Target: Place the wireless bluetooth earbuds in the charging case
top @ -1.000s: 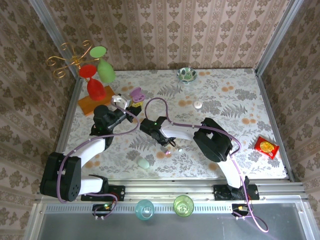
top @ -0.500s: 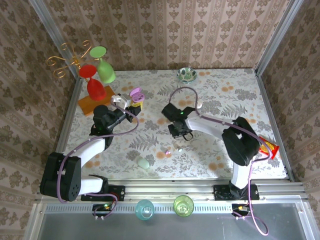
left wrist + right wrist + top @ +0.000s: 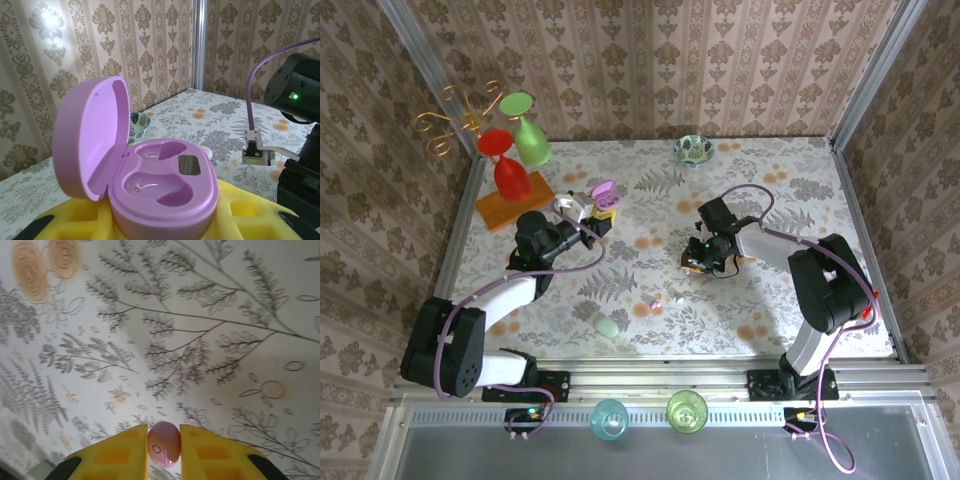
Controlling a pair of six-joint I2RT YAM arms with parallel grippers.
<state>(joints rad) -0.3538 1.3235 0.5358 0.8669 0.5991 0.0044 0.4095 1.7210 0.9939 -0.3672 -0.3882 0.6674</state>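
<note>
Lilac and glossy, 1 earbud [image 3: 164, 446], pinched at its flanks between the yellow pads [image 3: 120, 452] of the right gripper [image 3: 164, 434]. Long axis from 12 to 6 o'clock in the right wrist view, in line with the fingers; small ring mark on the face towards the camera. Over the fern-patterned table [image 3: 790, 190], near its middle. At 7 o'clock from that gripper in the top view, 2 more buds lying apart on the cloth: 1 lilac bud [image 3: 655, 302], 1 whitish bud [image 3: 677, 297]. Also 1 charging case [image 3: 165, 185], lilac, clamped by the left gripper [image 3: 590, 212]; lid swung open at 11 o'clock, 2 wells facing up. Near the front edge, 1 pale green case [image 3: 608, 326], closed.
</note>
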